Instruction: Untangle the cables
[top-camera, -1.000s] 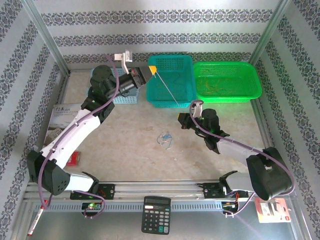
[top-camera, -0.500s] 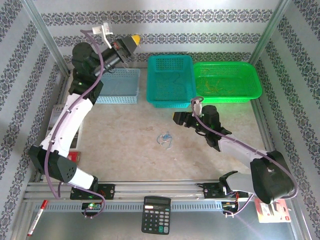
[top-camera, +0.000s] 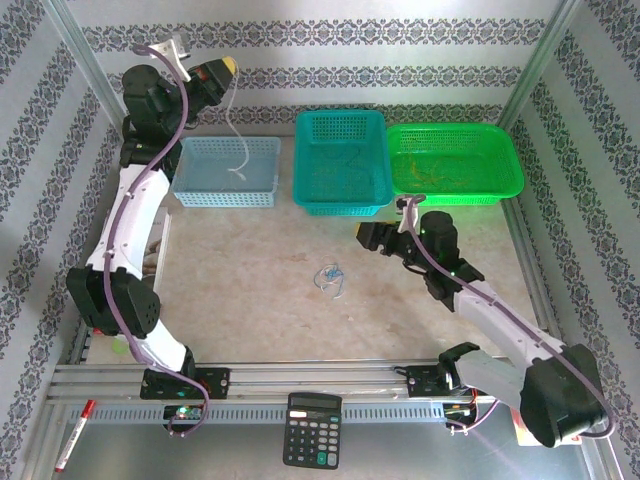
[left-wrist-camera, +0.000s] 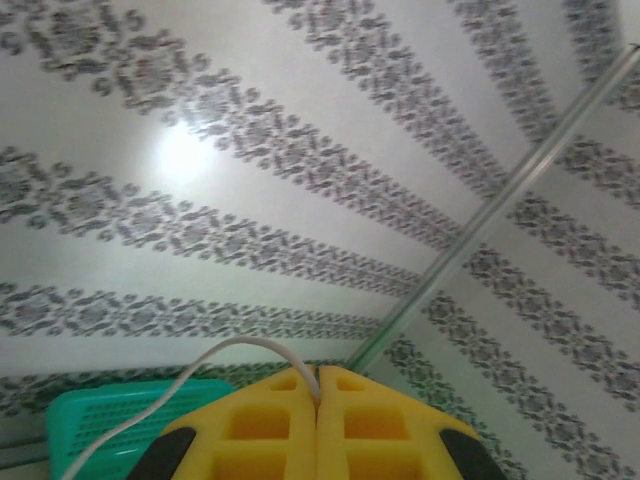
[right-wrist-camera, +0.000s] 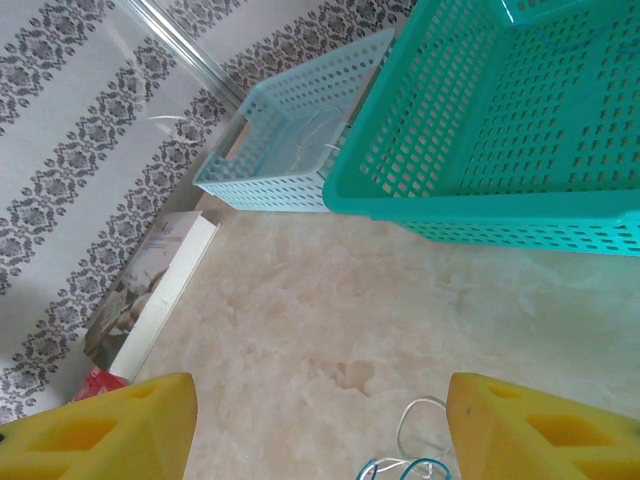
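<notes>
Over a beige marbled surface (top-camera: 260, 300), sorting one strand: left end effector (top-camera: 228, 64) clamped on a white cable (top-camera: 244, 148) high left of the teal basket (top-camera: 340, 205), likely needing release next; right end effector (top-camera: 366, 238) spread near the tangle of cables (top-camera: 330, 277) before that basket.

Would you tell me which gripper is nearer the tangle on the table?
Right. The right gripper hangs beside the tangle; the left gripper is high over the pale blue basket.

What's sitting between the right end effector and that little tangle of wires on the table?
Nothing: bare tabletop separates the right end effector from the tangle of wires, as the top view shows.
</notes>
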